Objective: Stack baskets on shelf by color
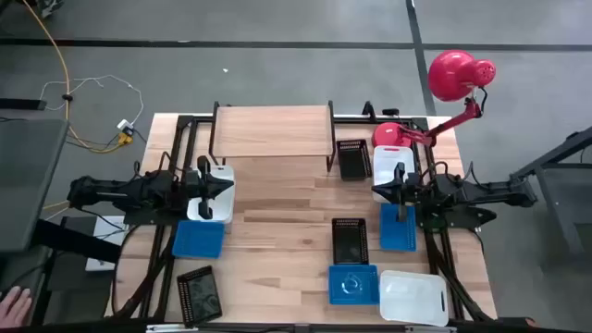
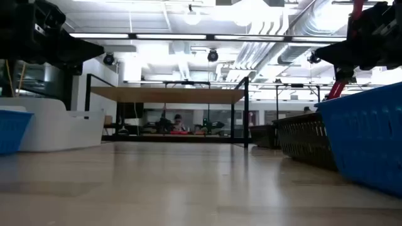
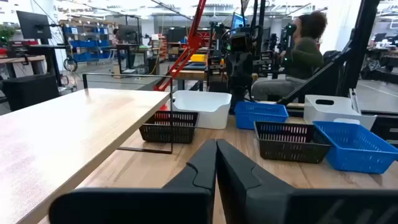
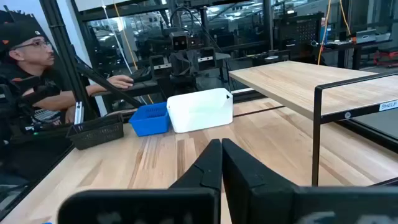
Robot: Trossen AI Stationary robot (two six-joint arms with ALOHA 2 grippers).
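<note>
A: Nothing is on the shelf [image 1: 271,129] yet. Both arms hover over the counter [image 1: 277,231]; the left end effector [image 1: 225,186] and the right end effector [image 1: 377,190] are each fully closed and hold nothing.

B: And the baskets?

A: Scattered. A white basket [image 1: 211,192] sits under the left arm with a blue basket [image 1: 198,240] just beside it, and a black basket [image 1: 199,292] near the front edge. Another black basket [image 1: 352,158] stands beside the shelf's right legs.

B: How should the first pickup go?

A: I'd open the left fingers wide, come straight down over one wall of the white basket, pinch the rim firmly, then lift it clear of the shelf's top before moving across.
</note>
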